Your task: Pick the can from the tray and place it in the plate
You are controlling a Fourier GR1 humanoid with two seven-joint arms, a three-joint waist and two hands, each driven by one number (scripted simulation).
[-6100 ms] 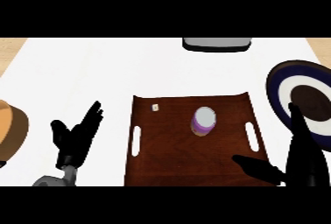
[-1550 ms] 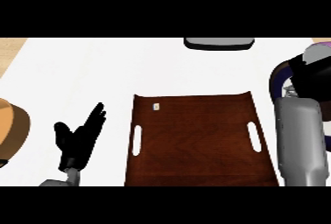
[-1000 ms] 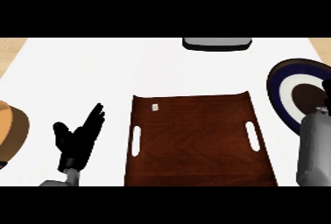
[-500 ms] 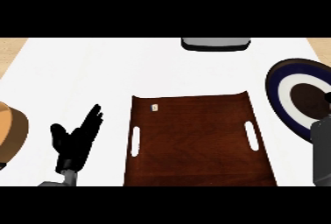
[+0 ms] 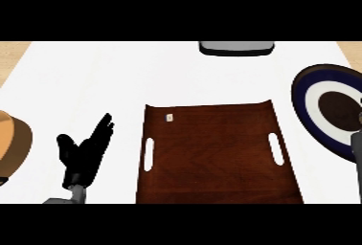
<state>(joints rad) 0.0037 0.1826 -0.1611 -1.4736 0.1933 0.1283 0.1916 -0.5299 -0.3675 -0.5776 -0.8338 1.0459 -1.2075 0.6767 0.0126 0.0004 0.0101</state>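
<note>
The brown tray [image 5: 212, 191] lies in the middle of the white counter, with nothing on it but a small white tag [image 5: 169, 117]. The plate [image 5: 311, 115], navy with a white ring and a dark centre, sits at the right edge, partly cut off. I see no can anywhere in the head view. My left hand [image 5: 83, 155] rests open at the lower left, fingers straight and pointing up, left of the tray. Of my right arm only a grey sliver of forearm [image 5: 357, 150] shows at the right edge below the plate; its hand is out of sight.
A grey object [image 5: 237, 48] stands at the counter's far edge, above the tray. An orange-brown round object [image 5: 10, 143] pokes in from the left edge. Bare white counter lies between the tray and the plate.
The can stood on the tray six seconds ago and is gone from it. My right arm has drawn back from over the plate to the right edge. The left hand has barely moved.
</note>
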